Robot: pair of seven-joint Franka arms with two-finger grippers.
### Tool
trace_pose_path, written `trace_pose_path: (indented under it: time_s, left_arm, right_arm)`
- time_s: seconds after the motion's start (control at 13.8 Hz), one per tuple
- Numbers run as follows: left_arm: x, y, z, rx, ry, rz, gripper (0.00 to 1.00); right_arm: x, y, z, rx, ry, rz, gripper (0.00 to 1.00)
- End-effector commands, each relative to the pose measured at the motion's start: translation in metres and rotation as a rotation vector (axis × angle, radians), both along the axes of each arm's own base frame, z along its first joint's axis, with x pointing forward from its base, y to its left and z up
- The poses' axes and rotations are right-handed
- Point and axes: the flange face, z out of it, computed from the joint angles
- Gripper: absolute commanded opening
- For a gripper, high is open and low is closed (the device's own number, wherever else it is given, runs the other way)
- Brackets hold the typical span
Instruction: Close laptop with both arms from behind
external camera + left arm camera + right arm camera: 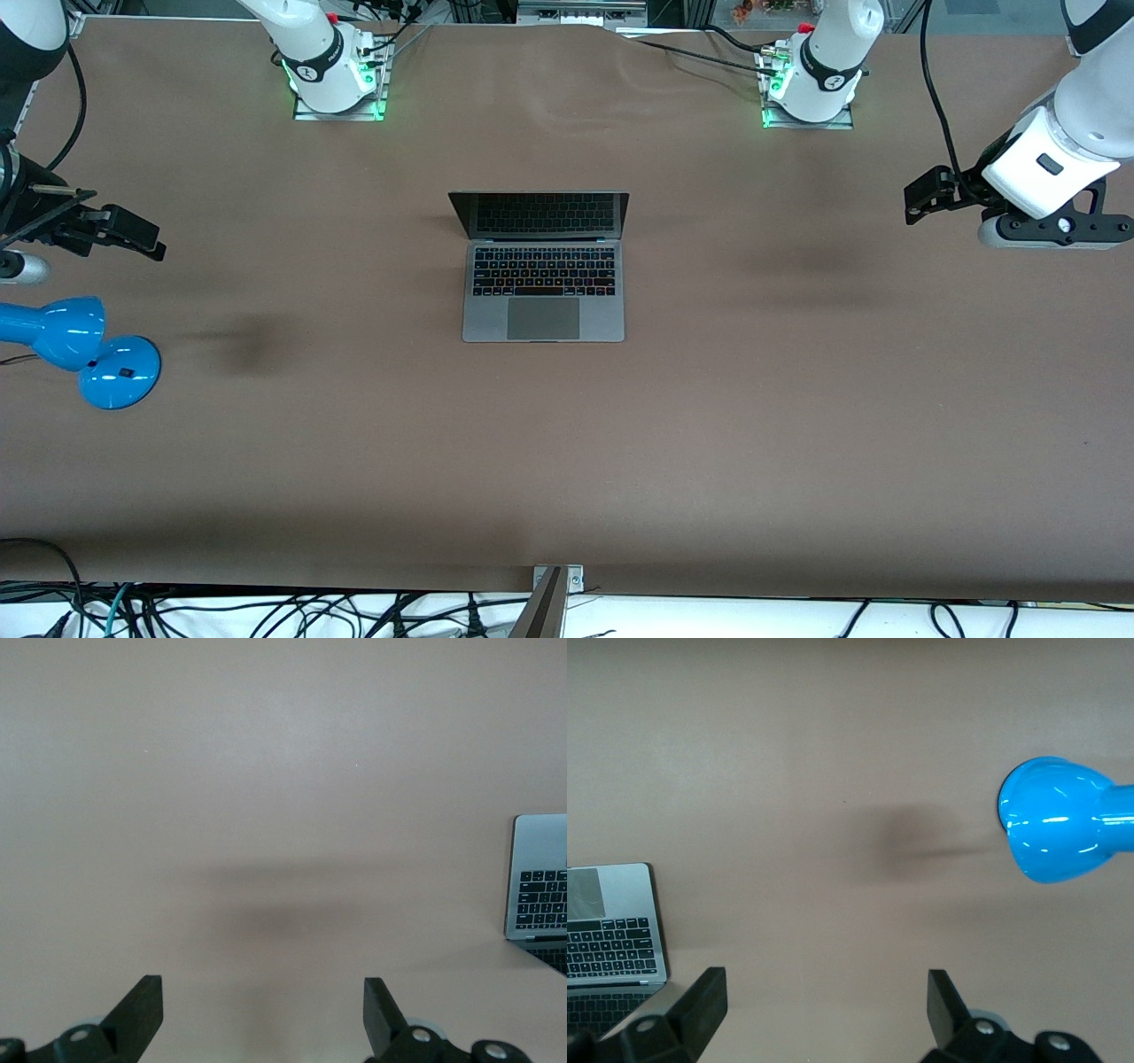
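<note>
The space-grey laptop lies open in the middle of the table, its dark screen upright toward the robot bases and its keyboard facing the front camera. My left gripper hangs open and empty over bare table at the left arm's end, well apart from the laptop. Its wrist view shows the open gripper and the laptop's corner at the edge. My right gripper hangs open and empty over the right arm's end. Its wrist view shows the gripper and the laptop's corner.
A blue desk lamp stands at the right arm's end, below my right gripper in the front view; its head shows in the right wrist view. The brown table spreads wide around the laptop. Cables hang along the front edge.
</note>
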Motion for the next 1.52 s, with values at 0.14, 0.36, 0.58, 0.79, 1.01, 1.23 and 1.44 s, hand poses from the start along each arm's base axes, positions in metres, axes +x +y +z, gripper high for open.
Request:
trace_pose_path:
  time_s: [0.14,0.36,0.58,0.79,1.01,1.23,1.44]
  left_arm:
    - [0.002,0.0,-0.006,0.002,-0.004,0.013,1.0]
    - [0.002,0.006,-0.006,0.02,-0.005,0.014,1.0]
    - [0.003,0.02,-0.004,0.019,-0.007,0.034,1.0]
    - [0.003,0.026,-0.003,0.018,-0.009,0.051,1.0]
    - [0.004,0.025,-0.005,0.021,-0.006,0.063,1.0]
    - [0.002,0.007,-0.007,0.087,-0.012,0.109,1.0]
    - [0.0,-0.008,-0.008,0.102,-0.006,0.076,1.0]
  right_arm:
    - [-0.002,0.001,0.003,0.002,-0.01,-0.014,1.0]
    - [-0.002,0.002,0.003,0.002,-0.01,-0.012,1.0]
    - [-0.002,0.002,0.003,0.002,-0.01,-0.012,1.0]
    - [-0.002,0.002,0.003,0.002,-0.01,-0.012,1.0]
    - [-0.002,0.001,0.003,0.002,-0.01,-0.014,1.0]
    - [-0.002,0.002,0.003,0.002,-0.01,-0.012,1.0]
    - [-0.002,0.002,0.003,0.004,-0.01,-0.012,1.0]
